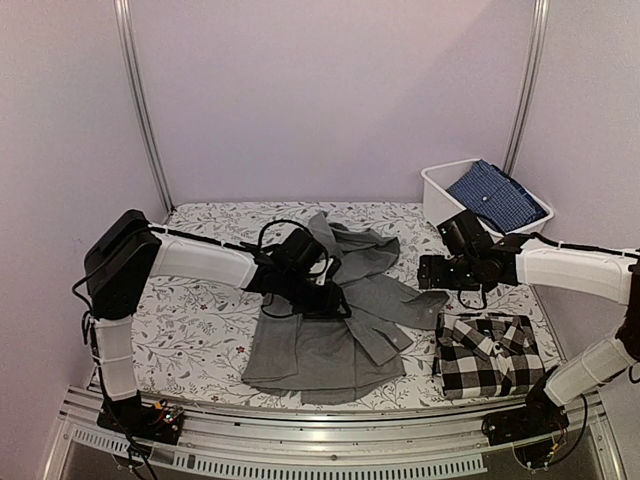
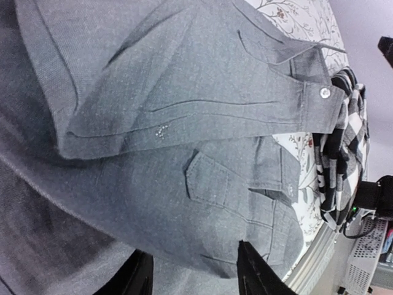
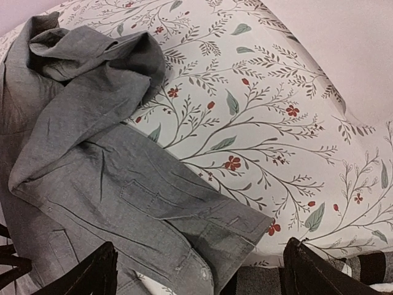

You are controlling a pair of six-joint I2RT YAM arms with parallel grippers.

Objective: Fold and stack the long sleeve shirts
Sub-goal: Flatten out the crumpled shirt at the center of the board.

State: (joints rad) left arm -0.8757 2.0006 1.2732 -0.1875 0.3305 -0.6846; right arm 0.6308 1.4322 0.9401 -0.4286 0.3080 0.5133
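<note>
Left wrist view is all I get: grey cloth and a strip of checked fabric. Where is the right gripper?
Observer: The right gripper hovers open by the cuff of the grey shirt.
Operator: Is the checked shirt folded?
Observer: Yes, the checked shirt lies as a neat rectangle at the near right of the table.
Operator: Anything else out there?
Observer: A white bin at the far right holds blue cloth.
</note>
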